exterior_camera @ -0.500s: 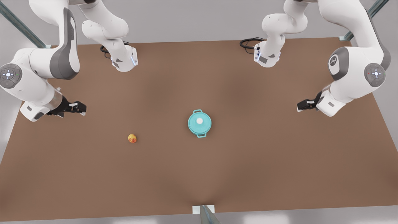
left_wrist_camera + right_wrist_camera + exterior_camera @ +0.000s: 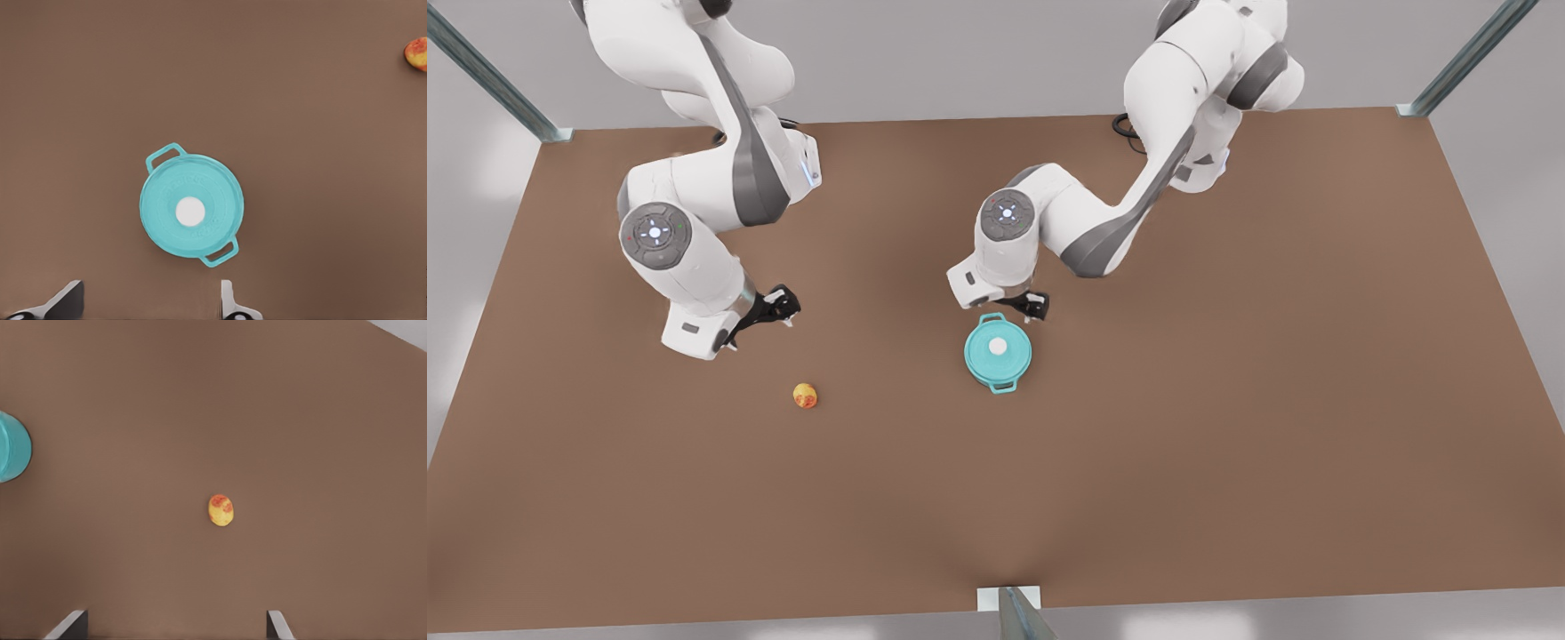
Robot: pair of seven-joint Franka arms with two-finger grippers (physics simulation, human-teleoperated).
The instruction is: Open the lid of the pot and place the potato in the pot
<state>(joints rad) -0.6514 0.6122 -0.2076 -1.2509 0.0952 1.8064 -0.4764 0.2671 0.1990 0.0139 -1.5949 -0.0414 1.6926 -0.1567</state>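
Note:
The pot lid (image 2: 998,347) (image 2: 191,211), a teal disc with a white knob, lies closed on the pot (image 2: 1004,386) (image 2: 220,253). My left gripper (image 2: 1036,309) (image 2: 147,308) hovers open just behind the pot, touching nothing. The potato (image 2: 805,396) (image 2: 221,510) (image 2: 417,53), yellow with an orange-red patch, rests on the table toward the front view's left of the pot. Behind it and slightly to the left hangs my right gripper (image 2: 783,307) (image 2: 173,628), open and holding nothing. An edge of the pot (image 2: 10,447) shows in the right wrist view.
The brown table (image 2: 1227,444) spreads wide around both things. Metal posts (image 2: 1458,62) stand at its back corners and a small bracket (image 2: 1009,600) sits at the front edge. Both arm bases (image 2: 783,169) stand at the back.
Both arms have swung in from the table's sides: one gripper now sits just behind the pot, the other behind the potato. Pot, lid and potato have not moved.

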